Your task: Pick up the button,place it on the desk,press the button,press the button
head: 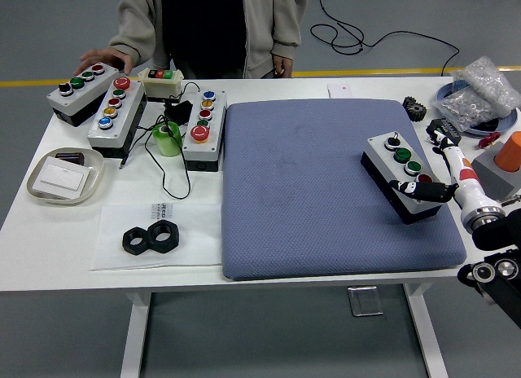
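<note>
A grey button box (401,173) is seen lying on the blue pad (326,191), toward the pad's 3 o'clock edge, with black, green and red buttons on its top. The right hand (444,173) is brought in from 4 o'clock; its fingers (423,189) are spread wide open, one over the box's near end and the other out beyond its right side, and the box is not grasped. At 10 o'clock, further button boxes (118,113) are grouped on the white table (49,248), and one (80,91) is touched by a person's hand (102,60).
</note>
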You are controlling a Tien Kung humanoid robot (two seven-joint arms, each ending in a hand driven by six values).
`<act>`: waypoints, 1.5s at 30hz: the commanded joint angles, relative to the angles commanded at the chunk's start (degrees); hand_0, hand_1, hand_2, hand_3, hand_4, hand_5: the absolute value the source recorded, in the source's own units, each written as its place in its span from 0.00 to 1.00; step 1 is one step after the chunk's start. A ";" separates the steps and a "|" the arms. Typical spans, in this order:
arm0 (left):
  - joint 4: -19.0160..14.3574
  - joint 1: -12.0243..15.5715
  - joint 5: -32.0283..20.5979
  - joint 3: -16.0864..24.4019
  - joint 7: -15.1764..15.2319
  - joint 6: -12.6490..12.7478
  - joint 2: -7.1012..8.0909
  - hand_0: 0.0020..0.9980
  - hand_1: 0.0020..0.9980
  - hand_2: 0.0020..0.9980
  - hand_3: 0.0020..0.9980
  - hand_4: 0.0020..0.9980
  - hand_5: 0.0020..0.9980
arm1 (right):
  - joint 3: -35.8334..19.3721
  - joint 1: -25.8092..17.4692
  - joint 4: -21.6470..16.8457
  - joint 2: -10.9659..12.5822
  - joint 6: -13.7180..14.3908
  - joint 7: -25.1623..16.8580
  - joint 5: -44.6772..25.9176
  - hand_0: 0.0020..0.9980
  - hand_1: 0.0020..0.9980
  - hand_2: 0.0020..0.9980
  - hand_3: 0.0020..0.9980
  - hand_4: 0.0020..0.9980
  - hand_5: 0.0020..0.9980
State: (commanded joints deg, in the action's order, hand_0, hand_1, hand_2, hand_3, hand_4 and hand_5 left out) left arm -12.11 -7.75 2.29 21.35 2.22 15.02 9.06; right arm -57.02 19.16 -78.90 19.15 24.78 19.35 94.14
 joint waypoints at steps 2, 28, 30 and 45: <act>0.00 0.00 -0.12 -0.10 0.05 -0.02 0.03 0.75 0.83 0.85 0.82 0.61 1.00 | 0.19 0.15 1.02 -0.47 0.21 0.27 2.23 1.00 0.96 1.00 0.99 1.00 0.20; -0.04 -0.63 -1.75 -0.99 0.41 -0.02 0.19 0.73 0.82 0.85 0.82 0.61 1.00 | 3.61 7.52 9.97 -3.49 -3.63 8.01 9.31 0.80 0.67 0.76 0.86 1.00 0.22; -0.03 -0.65 -1.89 -1.04 0.45 -0.02 0.19 0.73 0.82 0.85 0.82 0.61 1.00 | 3.98 8.06 10.67 -3.58 -4.36 8.47 9.22 0.80 0.67 0.76 0.86 1.00 0.22; -0.01 -0.73 -2.28 -1.26 0.59 0.00 0.26 0.72 0.83 0.85 0.82 0.61 1.00 | 6.03 9.40 11.47 -2.91 -4.64 12.44 12.74 0.36 0.37 0.46 0.61 0.87 0.08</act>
State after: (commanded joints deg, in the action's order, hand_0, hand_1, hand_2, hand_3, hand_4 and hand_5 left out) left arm -12.12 -8.48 0.01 20.09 2.81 15.02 9.33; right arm -50.99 28.56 -67.44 16.24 20.14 31.79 106.88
